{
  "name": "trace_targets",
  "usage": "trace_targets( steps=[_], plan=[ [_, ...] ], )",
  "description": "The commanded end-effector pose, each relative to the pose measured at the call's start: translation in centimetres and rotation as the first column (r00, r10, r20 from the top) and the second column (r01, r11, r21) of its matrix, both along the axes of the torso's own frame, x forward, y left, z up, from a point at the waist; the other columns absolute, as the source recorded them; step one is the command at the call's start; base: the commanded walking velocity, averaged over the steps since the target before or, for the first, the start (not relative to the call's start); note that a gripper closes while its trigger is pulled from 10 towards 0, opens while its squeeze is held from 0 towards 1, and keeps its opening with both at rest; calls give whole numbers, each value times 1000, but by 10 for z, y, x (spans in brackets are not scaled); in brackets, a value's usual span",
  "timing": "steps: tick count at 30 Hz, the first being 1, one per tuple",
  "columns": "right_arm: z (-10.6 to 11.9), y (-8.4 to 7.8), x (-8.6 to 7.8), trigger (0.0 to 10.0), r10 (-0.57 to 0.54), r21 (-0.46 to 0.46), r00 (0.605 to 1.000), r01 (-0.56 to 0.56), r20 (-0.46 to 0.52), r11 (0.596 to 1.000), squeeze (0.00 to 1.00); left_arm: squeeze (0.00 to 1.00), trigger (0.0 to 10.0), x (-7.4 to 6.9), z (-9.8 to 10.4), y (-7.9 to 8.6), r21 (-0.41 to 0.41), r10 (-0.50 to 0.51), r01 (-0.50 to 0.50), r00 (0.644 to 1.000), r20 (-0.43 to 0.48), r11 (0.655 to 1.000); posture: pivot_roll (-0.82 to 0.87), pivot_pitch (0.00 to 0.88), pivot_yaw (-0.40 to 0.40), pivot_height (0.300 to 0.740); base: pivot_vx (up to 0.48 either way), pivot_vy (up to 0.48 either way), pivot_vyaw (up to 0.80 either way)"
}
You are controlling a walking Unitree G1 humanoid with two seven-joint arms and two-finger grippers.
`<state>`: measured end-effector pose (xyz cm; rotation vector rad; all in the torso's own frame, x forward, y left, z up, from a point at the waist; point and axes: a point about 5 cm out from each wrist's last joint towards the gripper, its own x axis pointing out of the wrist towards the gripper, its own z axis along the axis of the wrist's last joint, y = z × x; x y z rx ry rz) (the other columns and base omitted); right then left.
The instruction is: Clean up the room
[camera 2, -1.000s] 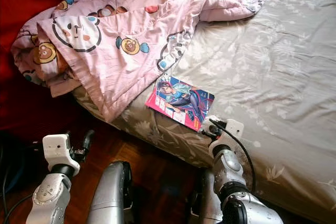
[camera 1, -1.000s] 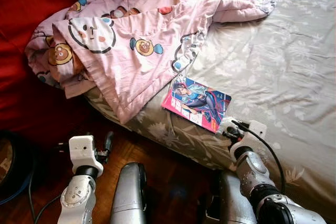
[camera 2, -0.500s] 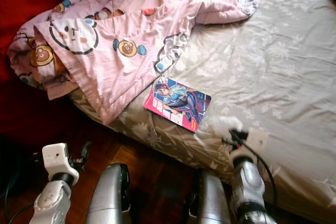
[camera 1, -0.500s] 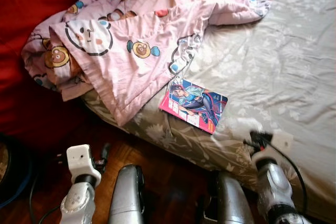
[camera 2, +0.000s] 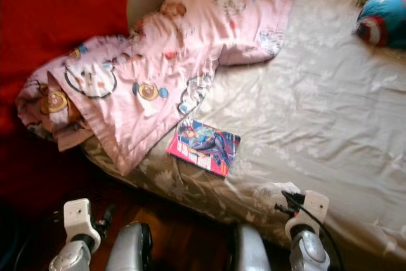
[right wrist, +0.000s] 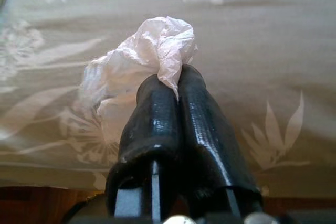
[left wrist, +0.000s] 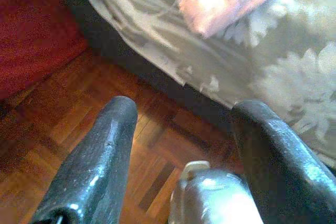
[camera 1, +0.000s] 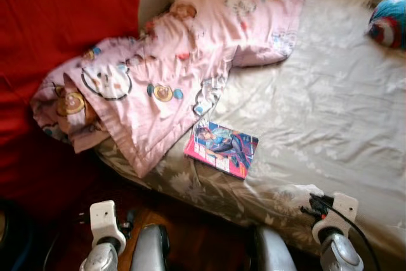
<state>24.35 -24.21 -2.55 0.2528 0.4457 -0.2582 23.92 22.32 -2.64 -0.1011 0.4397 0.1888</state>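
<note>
At bed (camera 1: pixel 330 118) edge, right gripper (right wrist: pixel 176 85) pinching crumpled tissue (right wrist: pixel 144 59), left gripper (left wrist: pixel 184 129) spread.

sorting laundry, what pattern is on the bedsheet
Grey with pale flowers, clearest in the right wrist view: bedsheet.

Two silver, rounded metal forearms w/ dark joint bands; the left arm's wrist (camera 1: pixel 103 220) carries a white boxy plastic camera housing, and the right arm's wrist (camera 1: pixel 334 211) has a similar white block w/ a thin black cable looping off it down along the arm. Below, btwn the arms, two smooth silver-grey cylindrical body parts (camera 1: pixel 150 253) w/ black trim. Left gripper (left wrist: pixel 184 145) has two long, thick black fingers, glossy w/ a slightly pebbled surface, above a silver rounded hub; right gripper (right wrist: pixel 176 85) has the same long glossy black fingers, rounded tips, seam lines near the base.
</note>
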Motion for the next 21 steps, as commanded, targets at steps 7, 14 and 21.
trace_targets(
  steps=[7, 14, 21],
  plan=[
    [-22, 6, -23, 10000, 16, 4, 986, -15, -165, 1000, 0, 0, 10000, -15, -15, 4, 30, -16, 20, 994, -111, 999, -25, 0, 17, 645, 0, 0, 0],
    [-42, 32, -42, 10000, 103, 108, 957, -76, -272, 991, 0, 0, 10000, -27, -24, 11, 30, 3, 3, 982, -186, 1000, -46, 0, 24, 685, 0, 0, 0],
    [-58, 45, -69, 10000, 189, 118, 912, -156, -365, 981, 0, 0, 10000, -49, -39, 12, 0, 62, -64, 960, -272, 998, -12, 0, 4, 735, 0, 0, 0]
  ],
)
